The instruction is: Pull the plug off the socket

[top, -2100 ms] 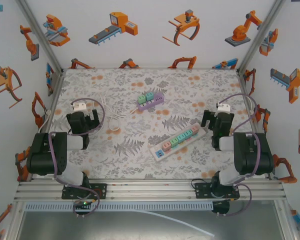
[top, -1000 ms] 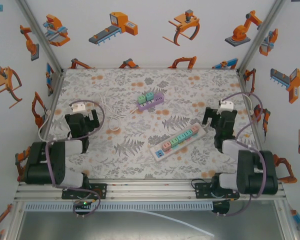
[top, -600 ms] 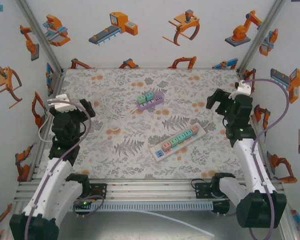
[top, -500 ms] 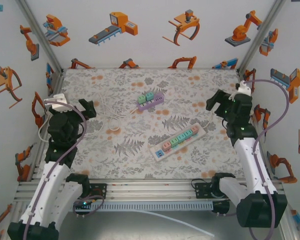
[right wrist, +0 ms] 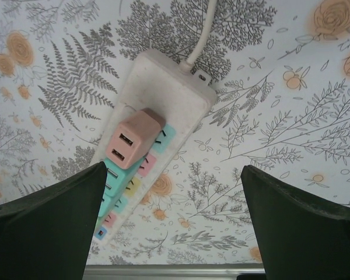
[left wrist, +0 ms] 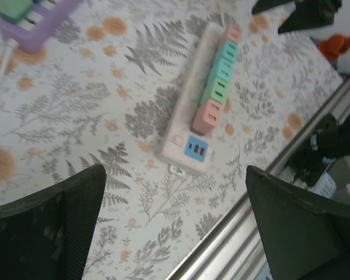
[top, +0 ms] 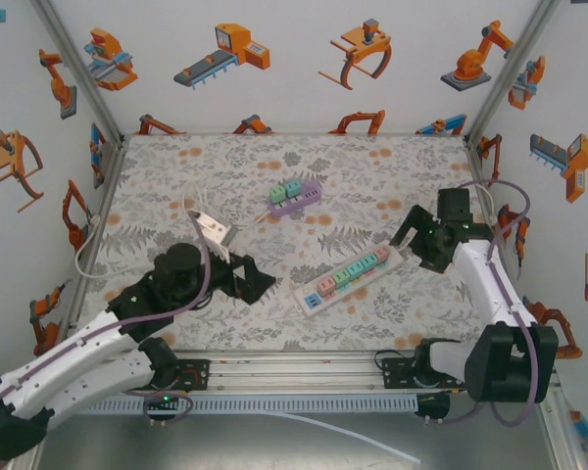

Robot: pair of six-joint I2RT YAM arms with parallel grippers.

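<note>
Over power strip (top: 348,278), right gripper (top: 417,246) spread

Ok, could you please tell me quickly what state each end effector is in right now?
Left end effector: open, holding nothing.
Right end effector: open, holding nothing.

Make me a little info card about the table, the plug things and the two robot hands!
Table: flower-and-fern patterned tabletop
Main socket: long white plastic power strip, lying flat with a row of pink, teal and green plugs
Other socket: small purple power strip, farther back, green and teal plugs on it
Left gripper: open, near the white strip's blue-panel end
Right gripper: open, over the cord end, by the square pink plug
Held: nothing
Plug pulled: not yet
</note>
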